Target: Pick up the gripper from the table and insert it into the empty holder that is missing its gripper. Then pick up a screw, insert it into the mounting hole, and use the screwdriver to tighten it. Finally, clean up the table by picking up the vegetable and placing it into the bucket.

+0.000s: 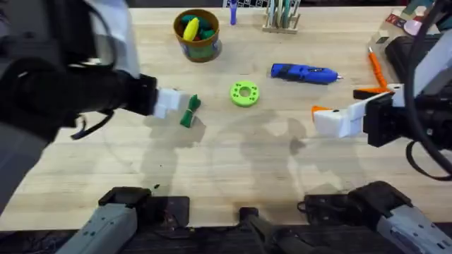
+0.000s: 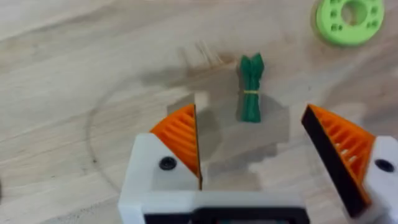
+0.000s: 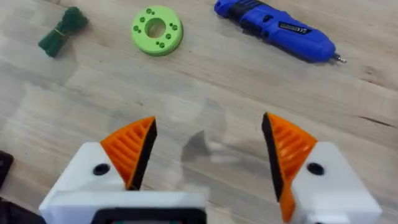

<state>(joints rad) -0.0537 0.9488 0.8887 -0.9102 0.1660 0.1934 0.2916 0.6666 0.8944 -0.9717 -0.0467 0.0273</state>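
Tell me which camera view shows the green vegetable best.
The left wrist view: the vegetable lies whole and close ahead of the open left claw. Overhead, it is small beside that claw; the right wrist view shows it far off.

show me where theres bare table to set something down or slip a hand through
Bare wood: the wide near strip between the vegetable and the right gripper, and the far-left corner beside the bucket. Crowded: the middle row of vegetable, green disc and screwdriver, and the right edge.

One vegetable (image 1: 190,112); one screwdriver (image 1: 304,73) (blue); one bucket (image 1: 197,35); one green disc (image 1: 244,94).
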